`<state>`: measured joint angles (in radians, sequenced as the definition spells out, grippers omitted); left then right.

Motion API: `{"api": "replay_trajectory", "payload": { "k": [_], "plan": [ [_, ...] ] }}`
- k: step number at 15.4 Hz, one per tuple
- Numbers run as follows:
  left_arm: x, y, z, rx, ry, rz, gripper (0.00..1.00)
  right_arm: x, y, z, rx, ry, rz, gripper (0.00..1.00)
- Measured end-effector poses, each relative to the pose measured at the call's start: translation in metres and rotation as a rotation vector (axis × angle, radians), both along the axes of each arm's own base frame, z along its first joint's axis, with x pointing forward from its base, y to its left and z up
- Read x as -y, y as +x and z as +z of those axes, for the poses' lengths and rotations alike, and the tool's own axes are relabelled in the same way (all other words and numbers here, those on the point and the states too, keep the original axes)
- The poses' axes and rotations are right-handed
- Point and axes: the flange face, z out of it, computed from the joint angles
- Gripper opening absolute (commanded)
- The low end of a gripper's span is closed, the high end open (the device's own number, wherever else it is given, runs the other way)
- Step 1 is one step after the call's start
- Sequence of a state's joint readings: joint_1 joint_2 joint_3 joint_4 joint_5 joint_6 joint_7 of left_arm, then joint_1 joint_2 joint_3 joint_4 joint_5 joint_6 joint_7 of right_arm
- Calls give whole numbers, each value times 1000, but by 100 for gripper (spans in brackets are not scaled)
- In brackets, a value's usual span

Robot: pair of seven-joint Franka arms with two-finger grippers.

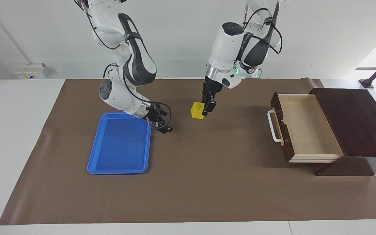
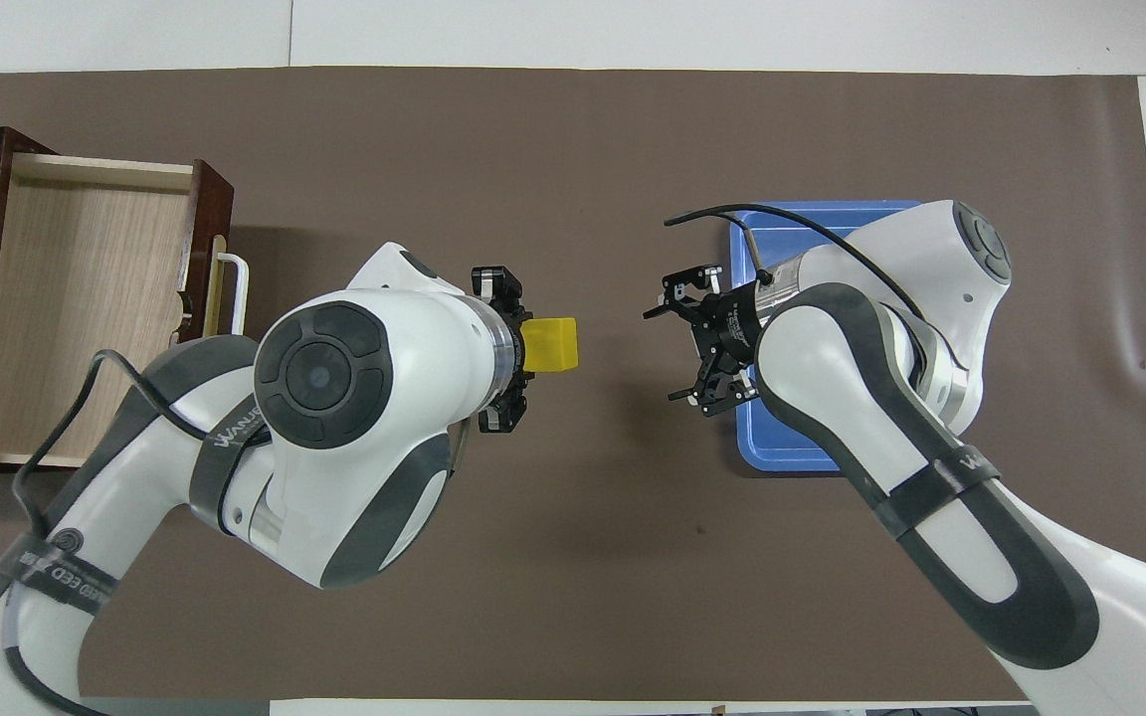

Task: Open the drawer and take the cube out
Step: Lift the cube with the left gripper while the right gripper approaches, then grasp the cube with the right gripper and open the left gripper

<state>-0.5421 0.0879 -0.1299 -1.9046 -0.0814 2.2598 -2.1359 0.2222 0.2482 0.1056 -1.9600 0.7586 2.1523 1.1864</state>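
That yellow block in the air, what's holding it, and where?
The left end effector holds the yellow cube by its side faces. The right end effector is open and holds nothing.

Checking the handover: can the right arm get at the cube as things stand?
Probably yes. The right gripper is open and points at the cube, which the left gripper holds up over bare mat. Nothing stands between them, and the cube's end toward it is uncovered.
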Motion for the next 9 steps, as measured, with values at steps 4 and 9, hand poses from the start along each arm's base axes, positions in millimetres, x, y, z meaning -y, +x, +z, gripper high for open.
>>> {"api": "replay_trajectory", "payload": {
  "k": [4, 9],
  "plan": [
    [6, 1, -19, -42, 1, 73, 0, -45, -10, 6, 15, 3, -25, 100],
    [17, -7, -21, -49, -1, 77, 0, -71, -16, 14, 25, 0, -42, 100]
  ]
}}
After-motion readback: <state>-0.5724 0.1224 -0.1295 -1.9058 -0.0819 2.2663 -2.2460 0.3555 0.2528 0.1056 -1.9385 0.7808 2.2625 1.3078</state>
